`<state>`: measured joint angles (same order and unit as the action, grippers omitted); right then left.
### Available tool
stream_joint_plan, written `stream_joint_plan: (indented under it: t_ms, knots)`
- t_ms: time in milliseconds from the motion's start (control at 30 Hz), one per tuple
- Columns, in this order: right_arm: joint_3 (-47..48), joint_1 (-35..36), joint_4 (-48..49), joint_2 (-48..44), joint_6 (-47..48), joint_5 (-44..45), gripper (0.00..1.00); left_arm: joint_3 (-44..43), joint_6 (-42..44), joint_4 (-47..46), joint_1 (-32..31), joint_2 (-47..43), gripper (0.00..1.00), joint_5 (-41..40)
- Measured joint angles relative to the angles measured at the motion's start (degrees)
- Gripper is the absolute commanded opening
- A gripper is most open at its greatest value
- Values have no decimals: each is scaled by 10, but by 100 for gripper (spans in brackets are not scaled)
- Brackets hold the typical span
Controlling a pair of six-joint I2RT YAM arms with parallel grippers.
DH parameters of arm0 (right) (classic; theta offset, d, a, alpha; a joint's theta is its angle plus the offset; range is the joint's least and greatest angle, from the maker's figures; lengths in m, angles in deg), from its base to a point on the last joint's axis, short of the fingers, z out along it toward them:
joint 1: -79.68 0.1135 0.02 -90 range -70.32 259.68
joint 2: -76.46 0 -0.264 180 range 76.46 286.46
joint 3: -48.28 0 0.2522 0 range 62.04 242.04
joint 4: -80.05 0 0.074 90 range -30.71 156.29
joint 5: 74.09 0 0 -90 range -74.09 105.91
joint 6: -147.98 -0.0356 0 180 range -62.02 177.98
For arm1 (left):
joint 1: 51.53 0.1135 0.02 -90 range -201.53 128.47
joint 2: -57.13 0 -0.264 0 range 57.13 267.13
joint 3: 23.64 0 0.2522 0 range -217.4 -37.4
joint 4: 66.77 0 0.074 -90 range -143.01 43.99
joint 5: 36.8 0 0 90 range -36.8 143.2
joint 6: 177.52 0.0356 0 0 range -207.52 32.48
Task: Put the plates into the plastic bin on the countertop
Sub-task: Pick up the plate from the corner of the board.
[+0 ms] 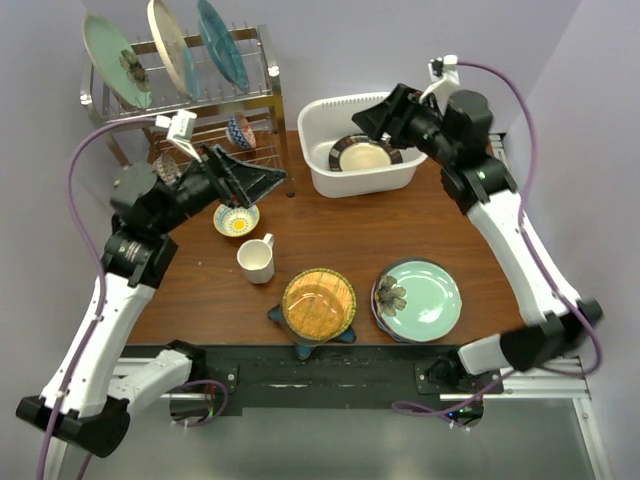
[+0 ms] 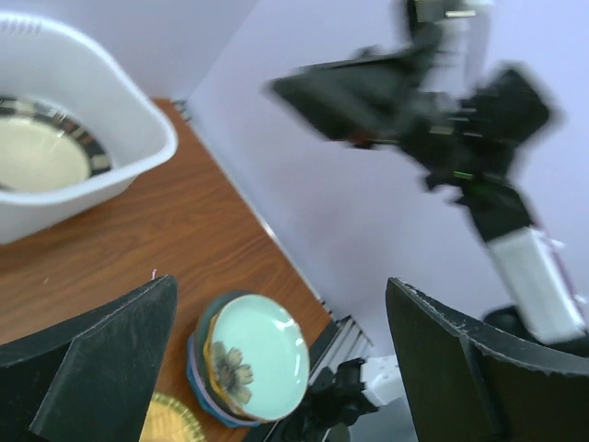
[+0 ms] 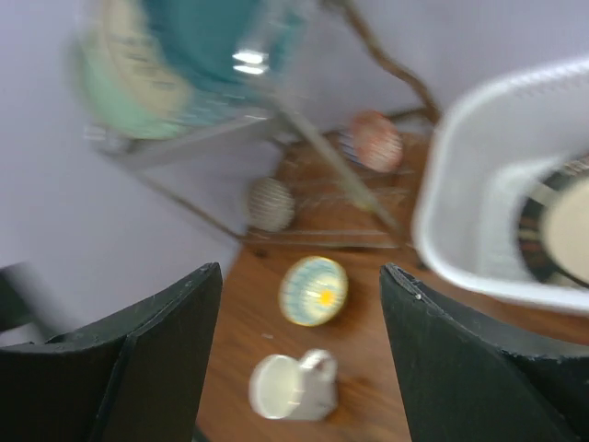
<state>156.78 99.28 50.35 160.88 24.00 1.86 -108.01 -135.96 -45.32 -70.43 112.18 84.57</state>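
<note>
The white plastic bin (image 1: 365, 183) stands at the back of the countertop (image 1: 330, 235), and a black-striped plate with a gold centre (image 1: 365, 155) lies in it. My right gripper (image 1: 368, 117) hovers open and empty over the bin. A mint flower plate (image 1: 420, 298) tops a stack at the front right. An orange dotted plate (image 1: 318, 303) rests on a teal star-shaped one (image 1: 278, 316) at the front middle. My left gripper (image 1: 255, 180) is open and empty, in the air beside the rack. The left wrist view shows the bin (image 2: 138, 147) and the mint plate (image 2: 258, 359).
A wire dish rack (image 1: 255, 95) at the back left holds three upright plates (image 1: 115, 60) and small bowls. A patterned bowl (image 1: 236, 219) and a white mug (image 1: 256, 259) sit on the wood in front of it. The black front edge (image 1: 330, 360) runs below the plates.
</note>
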Motion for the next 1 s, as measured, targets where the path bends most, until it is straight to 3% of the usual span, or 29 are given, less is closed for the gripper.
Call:
stream_joint_plan:
  t_ms: [167,400,733,1000]
  knots:
    - [-67,38,101,-142,-82,-22,74,41,27,43,0,46,100,-21]
    - [-141,55,142,-244,-136,-20,79,84,36,71,0,69,100,-31]
    - [-176,55,143,-337,-129,-5,87,101,30,51,-3,85,100,-30]
    - [-177,55,139,-338,-127,11,88,104,30,51,-4,89,100,-30]
